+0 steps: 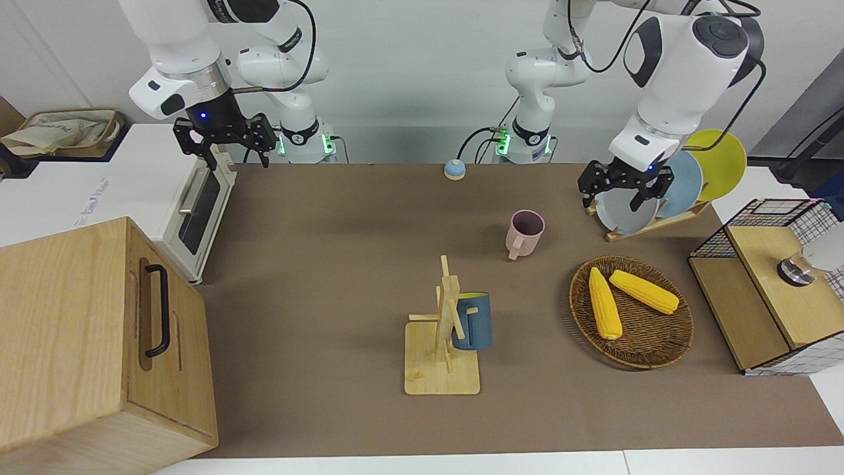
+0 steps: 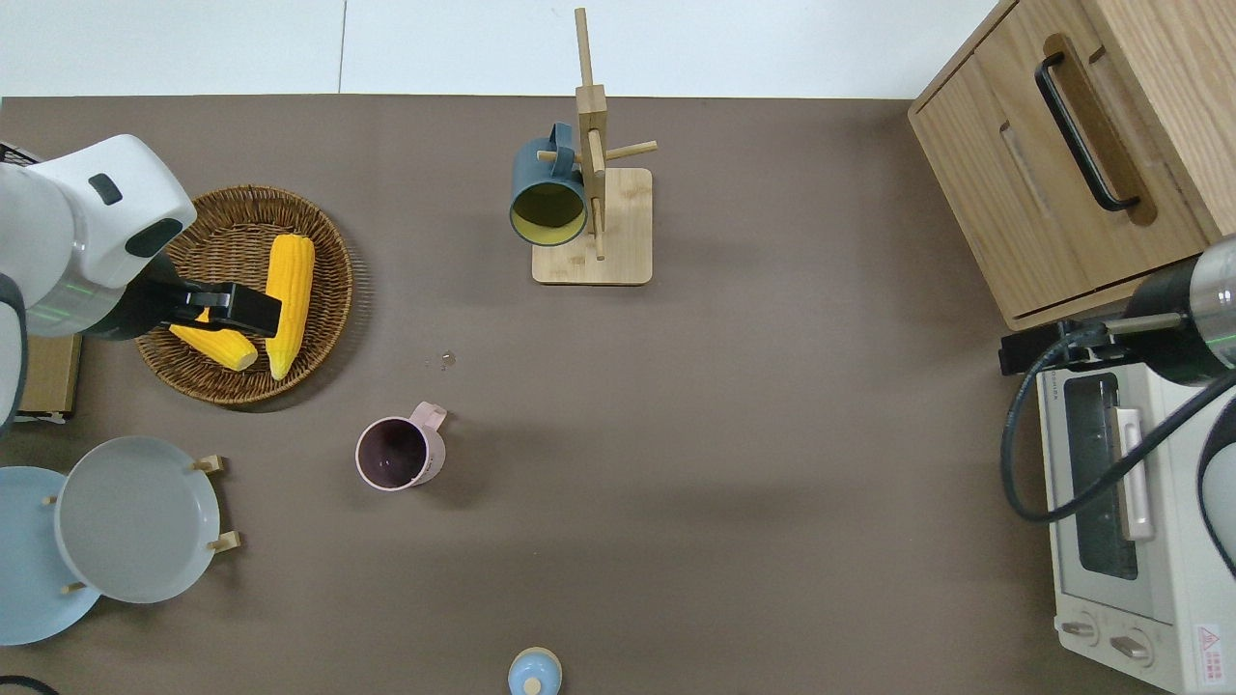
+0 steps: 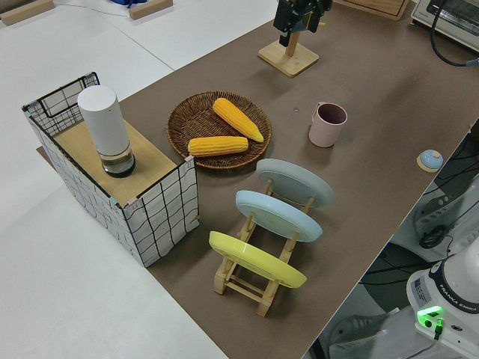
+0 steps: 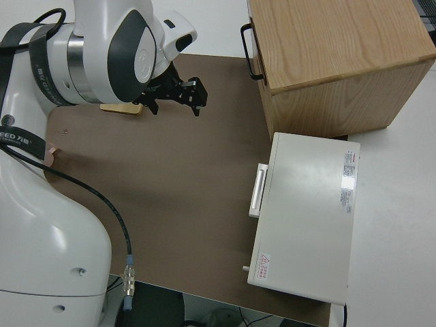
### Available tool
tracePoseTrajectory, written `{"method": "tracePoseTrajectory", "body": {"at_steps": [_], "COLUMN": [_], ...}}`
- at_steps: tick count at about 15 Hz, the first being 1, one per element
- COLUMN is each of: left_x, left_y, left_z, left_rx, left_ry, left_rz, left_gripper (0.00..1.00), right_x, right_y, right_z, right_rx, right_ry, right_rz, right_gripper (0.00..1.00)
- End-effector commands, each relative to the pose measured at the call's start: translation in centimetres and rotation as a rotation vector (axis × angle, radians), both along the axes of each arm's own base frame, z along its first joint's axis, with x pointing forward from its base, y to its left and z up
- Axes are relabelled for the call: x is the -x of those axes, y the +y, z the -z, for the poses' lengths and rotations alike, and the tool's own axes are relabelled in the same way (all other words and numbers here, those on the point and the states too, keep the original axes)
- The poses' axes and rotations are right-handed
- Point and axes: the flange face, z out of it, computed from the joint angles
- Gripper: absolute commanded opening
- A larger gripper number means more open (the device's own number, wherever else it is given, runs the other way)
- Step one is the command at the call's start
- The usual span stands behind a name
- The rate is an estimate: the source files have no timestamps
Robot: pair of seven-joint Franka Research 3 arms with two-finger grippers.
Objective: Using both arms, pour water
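Brown matting covers the table (image 1: 343,277), where both glossy white jointed arms hang empty-handed, fingers spread. One black left gripper (image 1: 623,187) hovers between the woven basket (image 2: 319,251) of corn and the mug rack, its arm (image 1: 679,72) sloping down. One black right gripper (image 1: 227,140) hangs at the white toaster oven (image 1: 191,211), its arm (image 1: 178,46) pointing downward.

Both white arms (image 1: 666,79) raised, claws empty.

Open mat surrounds the pink mug (image 2: 400,454); mug rack (image 2: 592,183) stands farther.
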Motion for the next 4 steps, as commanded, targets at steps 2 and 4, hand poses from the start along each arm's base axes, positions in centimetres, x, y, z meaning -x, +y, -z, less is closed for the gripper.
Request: {"method": "tracePoseTrajectory", "body": {"at_steps": [2,4], "left_x": [1.32,1.35], "left_y": [-1.11,-1.01], "left_z": [-1.81,-1.90], "left_rx": [-0.034,-0.034], "left_ry": [-0.009,-0.010], "left_rz": [-0.014,-0.014], "left_gripper": [1.00,1.00], "right_x": [0.21,0.21], "right_y": [0.00,0.00], "right_z": [-0.46,-0.46], "right_rx": [-0.015,-0.015], "right_ry": [-0.007,-0.007], "right_rz": [-0.015,-0.015], "right_gripper": [0.992,0.992]}}
